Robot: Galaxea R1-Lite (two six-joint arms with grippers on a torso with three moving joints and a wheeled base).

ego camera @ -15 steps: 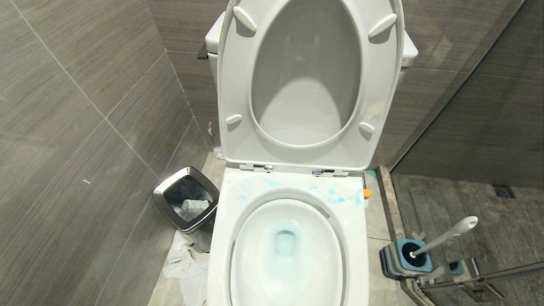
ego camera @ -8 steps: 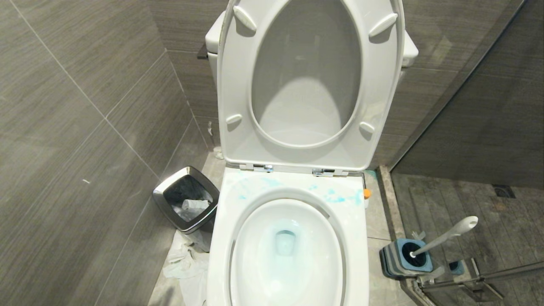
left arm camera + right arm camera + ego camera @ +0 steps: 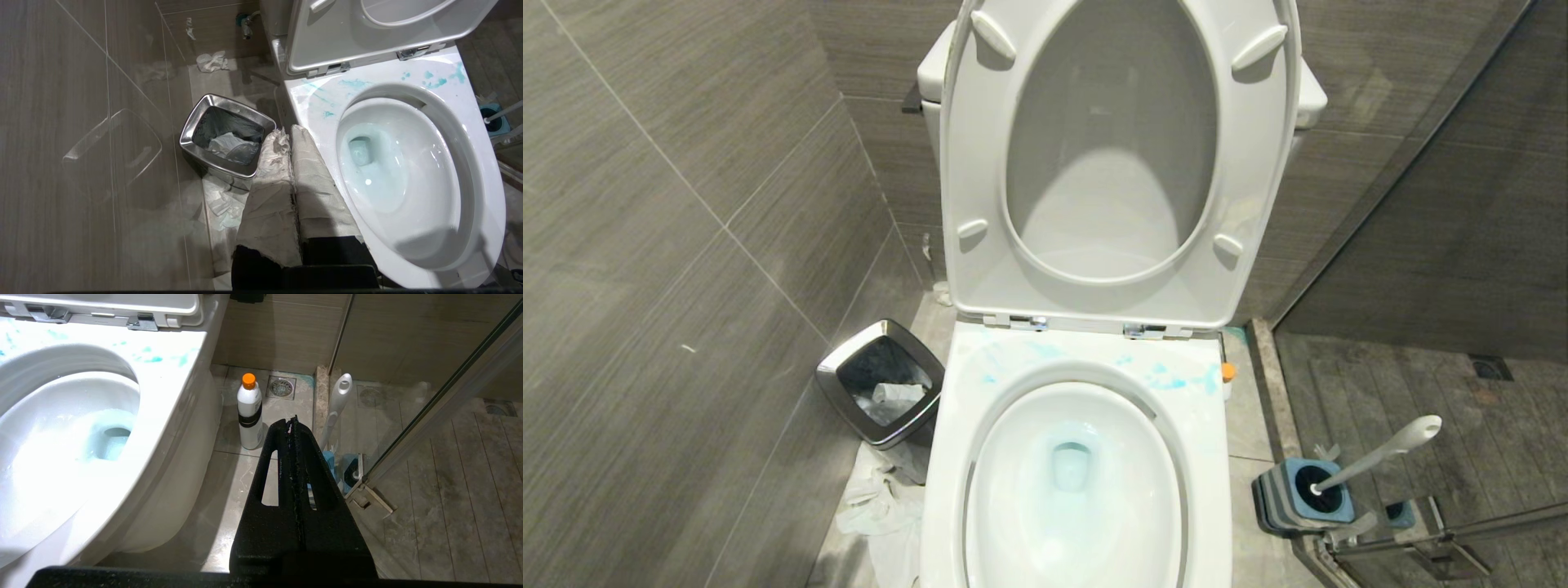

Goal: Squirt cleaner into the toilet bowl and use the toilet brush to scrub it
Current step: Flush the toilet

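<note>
Turquoise cleaner is seen smeared across the far flat of the toilet bowl rim and tinting the water at the drain, so the squirting step is judged already done, with scrubbing yet to come. Seat and lid are stood upright against the cistern, which leaves the basin fully exposed for brushing. On the floor to the right, the toilet brush is parked head-down in its blue-and-grey holder, handle leaning out to the right where it can be taken easily. A white bottle with an orange cap is stood between bowl and brush; a dark band is worn around it, but no writing can be read, and no brand is made out anywhere. The left pincer, wrapped in pale cloth-like covering, is held pressed shut and empty over the bowl's left rim, just beside the steel bin, near crumpled paper on the floor. The right pincer is likewise closed tight with nothing in it, aimed toward bottle and brush handle, and is judged better placed for the pick-up.
</note>
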